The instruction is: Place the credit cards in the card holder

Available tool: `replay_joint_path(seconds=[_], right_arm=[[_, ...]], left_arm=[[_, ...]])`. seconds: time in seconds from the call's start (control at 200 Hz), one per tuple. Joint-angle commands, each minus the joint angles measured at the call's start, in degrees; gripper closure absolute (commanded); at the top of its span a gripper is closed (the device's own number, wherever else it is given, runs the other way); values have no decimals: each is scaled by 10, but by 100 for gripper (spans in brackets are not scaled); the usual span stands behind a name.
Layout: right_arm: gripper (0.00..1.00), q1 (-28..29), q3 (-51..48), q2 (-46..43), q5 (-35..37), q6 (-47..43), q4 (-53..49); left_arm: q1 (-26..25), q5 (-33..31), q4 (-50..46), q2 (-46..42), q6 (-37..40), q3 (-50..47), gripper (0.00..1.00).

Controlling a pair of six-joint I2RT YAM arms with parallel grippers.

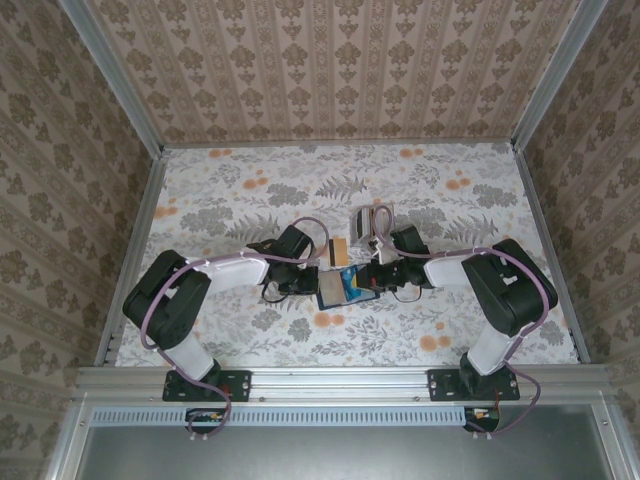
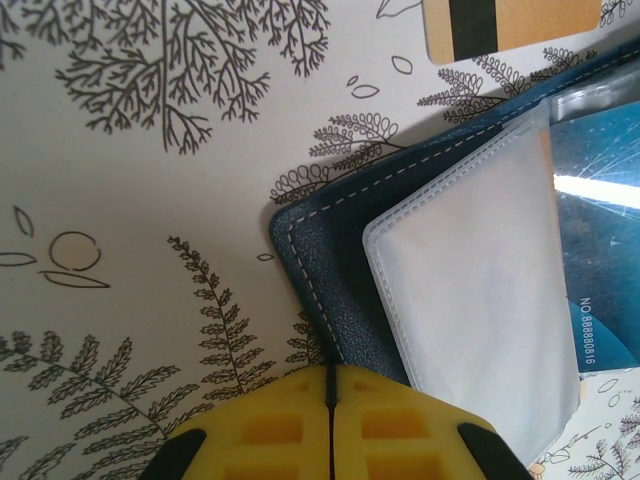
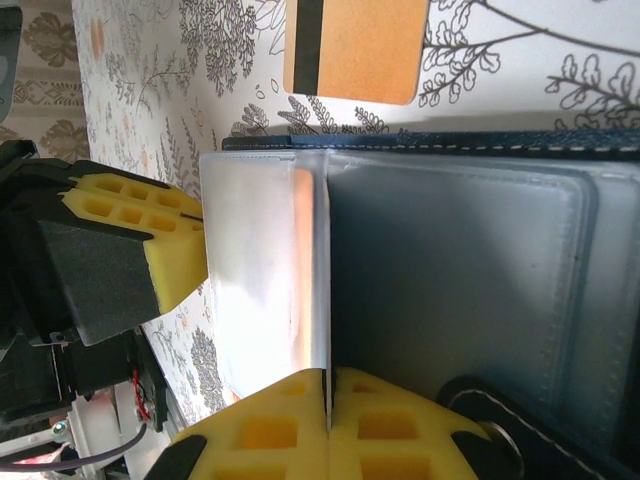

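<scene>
On the table [image 1: 250, 180] the card holder [image 1: 345, 287] lies open. At its 9 o'clock the left gripper [image 2: 330, 378] pinches the blue cover, probably to hold it still. At 3 o'clock the right gripper [image 3: 327, 385] pinches a clear pocket [image 3: 265, 260], likely to hold it open for the gold card [image 3: 355, 45] at 12 o'clock.

Fixed overhead camera behind the arm bases [image 1: 207, 384], far, looking down on whole counter [image 1: 230, 190], left wrist camera very close over wallet [image 2: 320, 270] corner, right wrist camera close over its open inside, both share wallet and orange card [image 2: 530, 25].
</scene>
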Motion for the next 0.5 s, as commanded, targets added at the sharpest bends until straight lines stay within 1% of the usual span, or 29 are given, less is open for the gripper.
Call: replay_joint_path(seconds=[0.0,0.17,0.495], right_arm=[[100,3,-8,-2,-20,10,28],[100,1,-13,-5,-25,17,44],[100,2,-14,33,-40,22,58]], left_arm=[[-1,-41,-28,13,1,-1,93],[-1,-43,-28,13,1,-1,94],[-1,-43,-30,15,1,2,94]])
